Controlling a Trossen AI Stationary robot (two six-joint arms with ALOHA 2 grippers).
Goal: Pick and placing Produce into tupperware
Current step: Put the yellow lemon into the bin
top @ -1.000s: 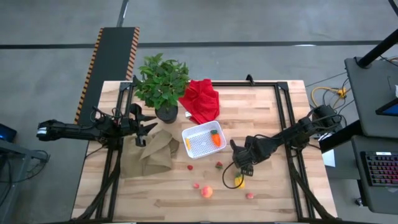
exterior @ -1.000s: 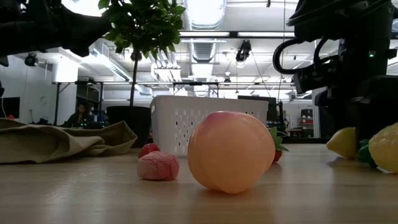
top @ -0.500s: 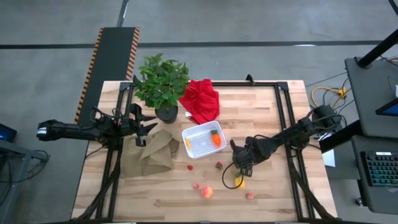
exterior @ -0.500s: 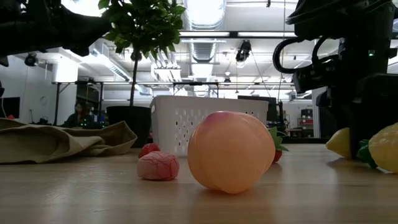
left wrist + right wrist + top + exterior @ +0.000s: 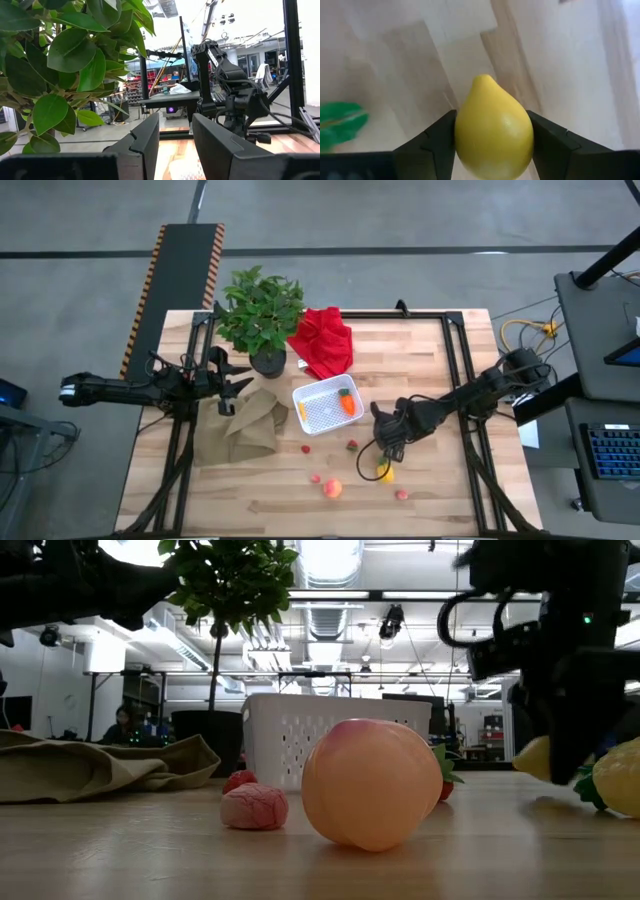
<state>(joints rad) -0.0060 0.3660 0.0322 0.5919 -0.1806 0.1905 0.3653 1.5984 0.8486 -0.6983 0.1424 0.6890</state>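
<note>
My right gripper (image 5: pixel 389 438) hangs over the table's right half, shut on the yellow lemon (image 5: pixel 492 130), which also shows in the low view (image 5: pixel 534 757). A yellow pepper (image 5: pixel 384 472) with a green stem lies just nearer. The white tupperware (image 5: pixel 312 392) holds the orange carrot (image 5: pixel 347 402) and a small yellow piece (image 5: pixel 303 410). The peach (image 5: pixel 332 488) and several red berries (image 5: pixel 305 448) rest on the wood near it. My left gripper (image 5: pixel 232 388) waits open above the brown cloth. My right gripper pinches the lemon by its two sides (image 5: pixel 462 137) between both fingers (image 5: pixel 432 145), coming from above. The lemon's pointed end (image 5: pixel 482 79) sticks out beyond the fingertips. In the low view the lemon hangs just clear of the table.
A potted plant (image 5: pixel 260 315) and a red cloth (image 5: pixel 325 340) stand at the table's far side. The brown cloth lies left of the tupperware. Bare wood shows along the near edge (image 5: pixel 230 500) and right of the gripper.
My right gripper has risen a little with the lemon between its fingers. The lemon, which rested on the table a second ago, now hangs slightly above it. The pepper beside it has stayed where it was.
</note>
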